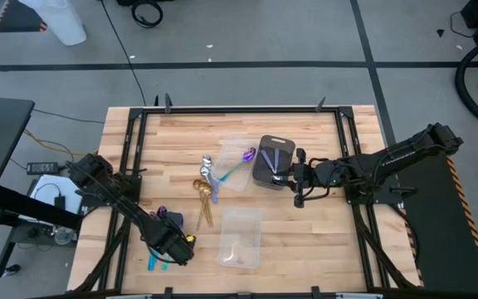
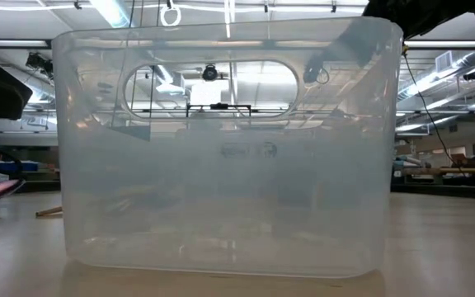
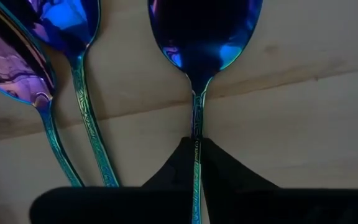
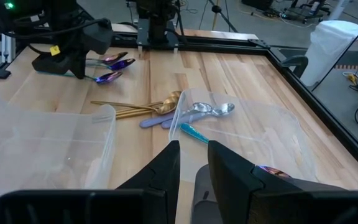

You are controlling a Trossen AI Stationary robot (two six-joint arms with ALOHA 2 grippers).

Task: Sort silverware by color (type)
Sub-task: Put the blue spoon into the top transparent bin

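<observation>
Left gripper low at the table's near left corner, fingers pinched on the teal handle of one purple spoon. Two more purple spoons flat on the wood just beside it, so three in that group. A fourth purple spoon in the far clear tray, bowl inside, teal handle reaching out over the rim. Three gold spoons on the wood at mid-table, side by side. Two silver spoons with pale handles beside them, bowls against the far tray's edge; exact count of silver hard to tell. Near clear tray close to the front edge. Dark tray right of the far tray. Right gripper over the dark tray's near edge, fingers closed on it, holding the tray.
</observation>
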